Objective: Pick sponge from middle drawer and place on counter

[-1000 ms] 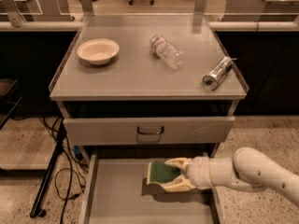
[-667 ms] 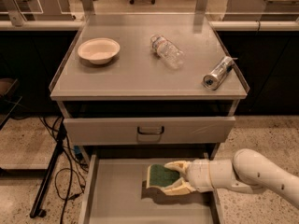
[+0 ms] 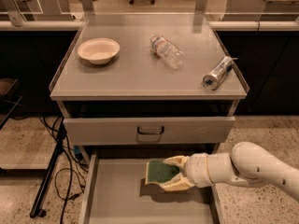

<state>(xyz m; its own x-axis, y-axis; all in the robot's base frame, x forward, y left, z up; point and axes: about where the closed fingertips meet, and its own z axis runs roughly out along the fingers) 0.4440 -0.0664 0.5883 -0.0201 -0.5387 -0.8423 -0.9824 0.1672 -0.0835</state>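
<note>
Grey bench (image 3: 140, 80) carries, from left to right, a cream bowl (image 3: 98, 50), a clear plastic bottle (image 3: 167, 52) lying on its side, and a silver can (image 3: 217, 73) lying near the right rim. Nearer and lower, the middle drawer (image 3: 117, 202) stands open. Over its floor, right of centre, the green sponge (image 3: 159, 171) is pinched between the fingers of the end effector (image 3: 165, 174), which reaches in from the right.

Soft overhead light, sheen on counter (image 3: 140, 73), gripper (image 3: 167, 173) holding sponge (image 3: 159, 171) casting shadow on middle drawer (image 3: 117, 195) floor below
</note>
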